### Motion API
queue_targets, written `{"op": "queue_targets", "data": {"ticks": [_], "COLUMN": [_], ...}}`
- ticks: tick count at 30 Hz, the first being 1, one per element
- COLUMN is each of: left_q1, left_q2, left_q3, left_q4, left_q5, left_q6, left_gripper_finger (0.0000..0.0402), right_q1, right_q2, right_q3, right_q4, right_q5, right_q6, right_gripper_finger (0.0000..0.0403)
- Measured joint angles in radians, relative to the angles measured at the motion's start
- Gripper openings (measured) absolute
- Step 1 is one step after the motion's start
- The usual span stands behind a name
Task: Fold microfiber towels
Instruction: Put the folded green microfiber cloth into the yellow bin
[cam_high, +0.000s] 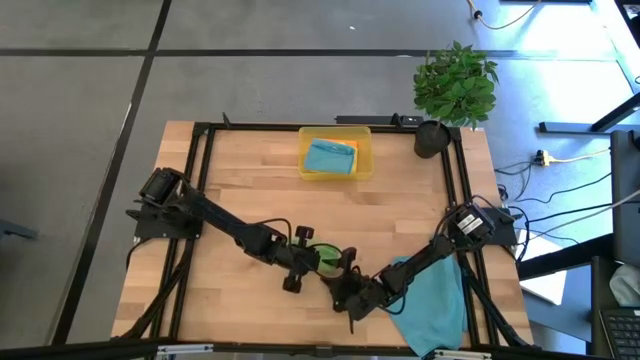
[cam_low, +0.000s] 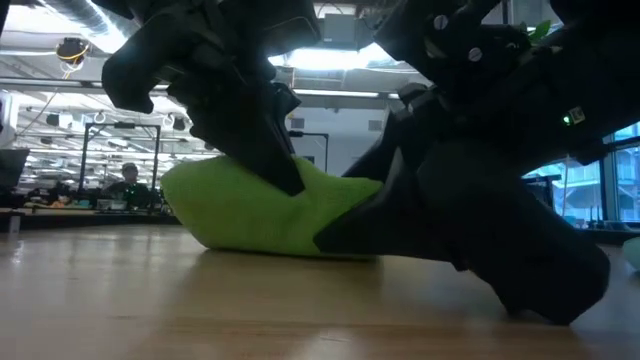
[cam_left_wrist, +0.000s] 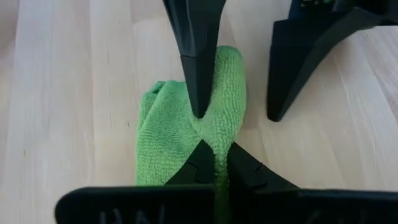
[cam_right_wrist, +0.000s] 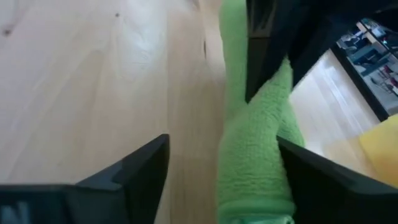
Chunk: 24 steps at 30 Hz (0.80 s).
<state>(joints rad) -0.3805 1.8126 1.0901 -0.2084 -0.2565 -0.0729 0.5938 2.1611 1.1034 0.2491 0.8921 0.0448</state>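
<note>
Mid-fold on green towel (cam_high: 327, 259), bunched at table (cam_high: 240, 180) front-centre: left gripper (cam_left_wrist: 214, 163) pinched tight on it, right gripper (cam_right_wrist: 221, 163) spread wide astride it w/o grip, so next prob. right closes on an edge & flattens fold.

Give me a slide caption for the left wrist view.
Left tool shut on green towel; right tool's finger presses it.

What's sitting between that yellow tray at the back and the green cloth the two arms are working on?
Nothing: in the high view, bare wood runs from the yellow tray to the green towel, which the left gripper pinches while the right gripper stands open beside it.
</note>
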Motion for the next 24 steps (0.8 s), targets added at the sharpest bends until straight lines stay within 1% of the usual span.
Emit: {"op": "queue_targets", "data": {"ticks": [4,9,11,12,13,17,19,24], "left_q1": [0.000,0.000,0.000,-0.002,-0.005,-0.024,-0.044,-0.110], "left_q2": [0.000,0.000,0.000,0.000,-0.005,-0.034,-0.055,-0.114], "left_q3": [0.000,0.000,0.000,0.001,0.002,0.003,0.002,0.002], "left_q4": [-0.002,-0.010,-0.033,-0.047,-0.065,-0.157,-0.201,-0.323], "left_q5": [0.001,0.003,0.008,0.009,0.009,-0.008,-0.020,-0.099], "left_q6": [-0.001,-0.002,-0.002,0.000,0.002,0.002,-0.003,-0.063], "left_gripper_finger": [0.0000,0.0003,0.0012,0.0020,0.0028,0.0064,0.0082,0.0121], "right_q1": [-0.001,-0.002,-0.003,-0.003,-0.004,-0.007,-0.008,-0.008], "right_q2": [0.001,0.001,0.001,0.001,0.001,0.001,0.001,0.001], "right_q3": [0.000,-0.003,-0.003,-0.003,-0.002,-0.003,-0.004,-0.004], "right_q4": [-0.002,-0.006,-0.006,-0.005,-0.005,-0.009,-0.011,-0.011], "right_q5": [0.005,0.011,0.012,0.012,0.011,0.012,0.011,0.011], "right_q6": [0.008,0.035,0.044,0.053,0.058,0.083,0.091,0.104], "right_gripper_finger": [0.0203,0.0086,0.0037,0.0022,0.0017,0.0025,0.0021,0.0016]}}
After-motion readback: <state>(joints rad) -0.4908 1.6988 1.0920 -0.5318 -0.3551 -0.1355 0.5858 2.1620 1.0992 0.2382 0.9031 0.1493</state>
